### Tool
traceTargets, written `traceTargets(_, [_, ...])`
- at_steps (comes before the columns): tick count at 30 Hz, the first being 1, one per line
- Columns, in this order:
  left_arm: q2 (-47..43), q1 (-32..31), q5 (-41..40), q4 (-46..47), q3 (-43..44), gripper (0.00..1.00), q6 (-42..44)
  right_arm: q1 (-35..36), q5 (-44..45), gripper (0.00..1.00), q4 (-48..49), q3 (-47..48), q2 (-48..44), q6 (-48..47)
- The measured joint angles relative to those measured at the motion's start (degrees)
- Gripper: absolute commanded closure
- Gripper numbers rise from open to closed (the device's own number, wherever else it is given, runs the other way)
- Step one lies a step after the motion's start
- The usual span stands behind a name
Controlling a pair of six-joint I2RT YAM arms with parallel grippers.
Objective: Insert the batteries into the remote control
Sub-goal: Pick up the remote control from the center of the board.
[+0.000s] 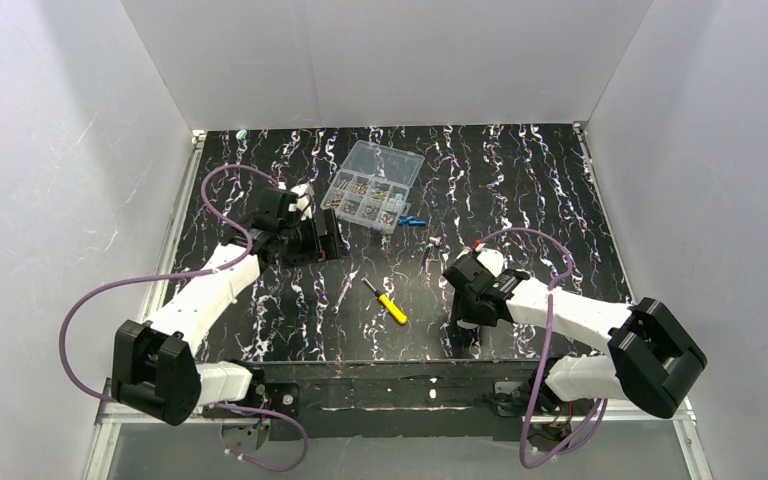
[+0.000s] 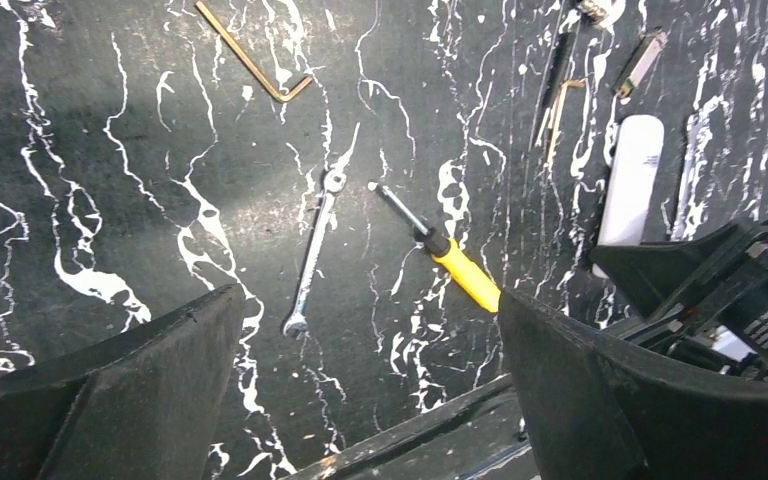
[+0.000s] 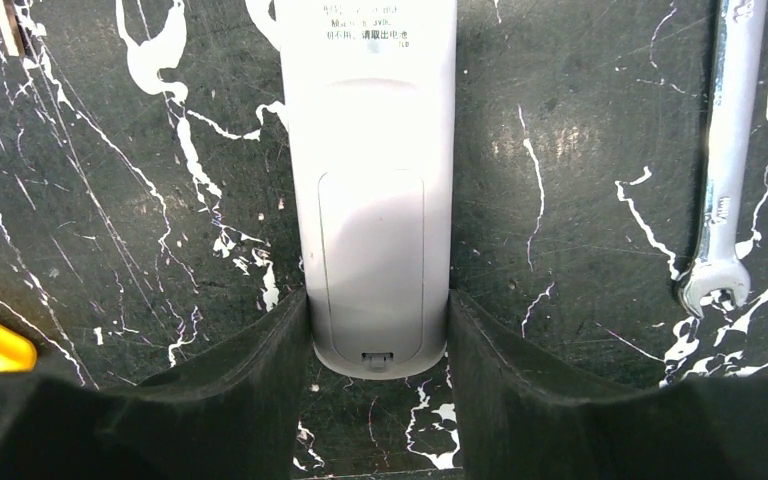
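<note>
The remote control (image 3: 372, 180), a slim white bar, lies back side up on the black marbled table, its battery cover in place. My right gripper (image 3: 375, 300) has its two black fingers pressed against both sides of the remote's near end. The left wrist view also shows the remote control (image 2: 632, 180), beside the right gripper. A blue-handled tool lies by the front right corner of the clear box, well away from both grippers. My left gripper (image 2: 368, 300) hangs wide open over bare table with nothing between its fingers, at the left of the table (image 1: 310, 240).
A clear compartment box (image 1: 372, 185) with small parts stands at the back centre. A yellow-handled screwdriver (image 1: 388, 303) lies mid-table. A small wrench (image 2: 315, 250) and a brass hex key (image 2: 250, 60) lie nearby. The wrench (image 3: 725, 150) is left of the remote.
</note>
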Motion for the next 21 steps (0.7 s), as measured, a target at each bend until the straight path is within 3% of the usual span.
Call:
traceTargets(8, [2.27, 0.0, 0.87, 1.64, 3.37, 0.01, -6.97, 0.24, -0.79, 0.98, 0.48, -0.28, -0.7, -3.17])
traceTargets(14, [5.11, 0.0, 2.99, 6.43, 7.23, 0.01, -12.94, 2.32, -1.86, 0.99, -0.28, 2.47, -3.06, -8.35])
traceTargets(21, [4.92, 0.04, 6.16, 19.15, -0.04, 0.01, -25.59, 5.79, -6.14, 0.99, 2.67, 8.85, -8.76, -16.61])
